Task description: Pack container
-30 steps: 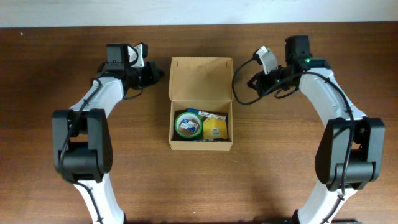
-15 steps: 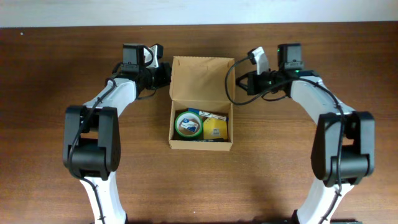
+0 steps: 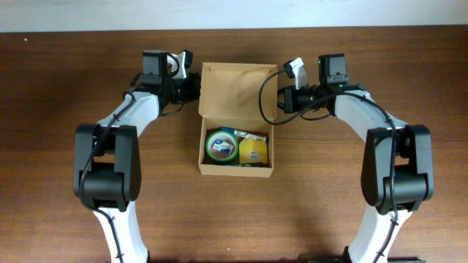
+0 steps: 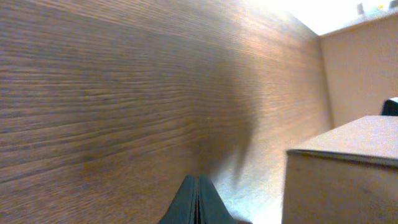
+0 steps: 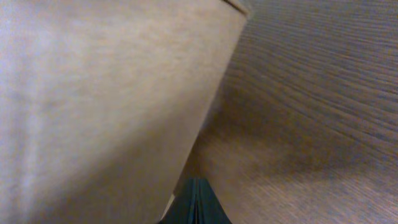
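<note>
The tan cardboard container [image 3: 236, 169] stands open mid-table, its flap lid [image 3: 237, 91] folded back toward the far edge. Inside lie a green tape roll [image 3: 220, 147], a yellow packet [image 3: 253, 152] and other small items. My left gripper [image 3: 194, 87] is shut and empty at the lid's left edge; its wrist view shows the box wall [image 4: 348, 174] to the right of the fingertips [image 4: 197, 186]. My right gripper [image 3: 278, 98] is shut and empty at the lid's right edge, fingertips [image 5: 198, 186] at the base of the cardboard wall [image 5: 106, 99].
The dark wooden table [image 3: 351, 197] spreads around the box. A pale wall runs along the table's far edge [image 3: 234, 14]. A cable loops from the right arm next to the lid [image 3: 265, 95].
Both arms have swung inward toward the box lid. The left gripper has closed in on its left edge, the right gripper on its right edge. The box contents have not moved.
</note>
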Available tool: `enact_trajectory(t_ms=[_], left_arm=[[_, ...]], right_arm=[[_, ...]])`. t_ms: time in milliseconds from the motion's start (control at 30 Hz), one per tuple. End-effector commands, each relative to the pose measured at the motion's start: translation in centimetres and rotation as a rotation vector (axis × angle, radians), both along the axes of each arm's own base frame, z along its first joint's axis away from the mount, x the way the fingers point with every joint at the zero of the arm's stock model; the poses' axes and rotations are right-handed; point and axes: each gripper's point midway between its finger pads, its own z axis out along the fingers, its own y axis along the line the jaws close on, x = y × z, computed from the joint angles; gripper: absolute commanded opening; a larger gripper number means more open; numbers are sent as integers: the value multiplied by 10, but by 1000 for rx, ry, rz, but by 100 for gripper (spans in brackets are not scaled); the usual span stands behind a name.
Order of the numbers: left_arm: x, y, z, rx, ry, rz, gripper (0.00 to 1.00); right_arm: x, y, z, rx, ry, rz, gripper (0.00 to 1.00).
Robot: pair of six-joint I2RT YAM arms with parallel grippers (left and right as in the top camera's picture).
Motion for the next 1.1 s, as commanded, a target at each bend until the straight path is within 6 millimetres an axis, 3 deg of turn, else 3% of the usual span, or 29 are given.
enact_trajectory(t_ms=[0, 267, 400, 667, 833, 1067], left_arm=[[-2, -14, 19, -83, -52, -95, 2], [-5, -22, 60, -136, -157, -158, 2], [-8, -21, 93, -125, -240, -174, 2], [-21, -20, 147, -103, -368, -200, 2], [-40, -18, 158, -58, -383, -239, 2], [-62, -9, 158, 45, -341, -240, 2]], right_arm=[[-4, 17, 26, 130, -24, 91, 4], [4, 21, 67, 166, -82, 118, 4], [5, 22, 94, 166, -126, 124, 4], [-4, 21, 126, 165, -172, 131, 4], [-16, 20, 141, 147, -192, 144, 4], [-43, 15, 127, -21, -145, 150, 4]])
